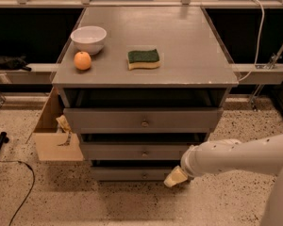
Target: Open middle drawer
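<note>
Where the three drawer fronts stack below the top of the grey cabinet (146, 81), the middle drawer (132, 150) is the second one down. It is a wide, shallow grey front with a small round knob (144, 153) at its centre. From this high angle it looks closed or nearly so, with a dark gap above it. Above it sits the taller top drawer (108, 119), and below it the short lowest drawer (127, 174), each with its own knob.

The gripper (176, 177) is low down, in front of the right part of the lowest drawer and below the middle drawer's right half. Its pale yellowish tip points left toward the cabinet, well to the right of the knobs. It touches no knob, and whether it is open or closed cannot be told from this view. The white arm (236, 157) behind it reaches in from the right edge.

On the cabinet top a white bowl (88, 38) stands near the left edge, with an orange (82, 60) just in front of it. A green-and-yellow sponge (143, 59) lies apart to their right. An open cardboard box (56, 147) stands on the speckled floor (132, 204) against the cabinet's left side. A black cable (23, 171) curls on the floor farther left.
</note>
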Tool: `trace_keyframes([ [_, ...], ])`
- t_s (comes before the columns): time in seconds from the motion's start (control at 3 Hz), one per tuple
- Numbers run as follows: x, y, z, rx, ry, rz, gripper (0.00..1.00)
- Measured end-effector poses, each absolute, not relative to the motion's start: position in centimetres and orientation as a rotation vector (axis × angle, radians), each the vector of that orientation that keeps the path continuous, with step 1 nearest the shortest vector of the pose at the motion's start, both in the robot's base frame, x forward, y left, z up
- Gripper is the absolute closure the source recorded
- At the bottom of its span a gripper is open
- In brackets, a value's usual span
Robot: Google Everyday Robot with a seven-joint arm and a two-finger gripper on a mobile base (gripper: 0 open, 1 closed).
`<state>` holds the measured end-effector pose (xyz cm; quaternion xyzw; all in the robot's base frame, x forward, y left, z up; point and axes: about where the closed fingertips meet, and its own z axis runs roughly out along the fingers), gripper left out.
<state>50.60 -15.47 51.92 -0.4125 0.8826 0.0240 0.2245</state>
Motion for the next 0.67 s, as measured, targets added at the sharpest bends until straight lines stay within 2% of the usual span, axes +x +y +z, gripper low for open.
trace_keyframes([
  [0.67, 51.13, -15.14, 51.83, -1.134, 2.415, 0.154, 0.0],
])
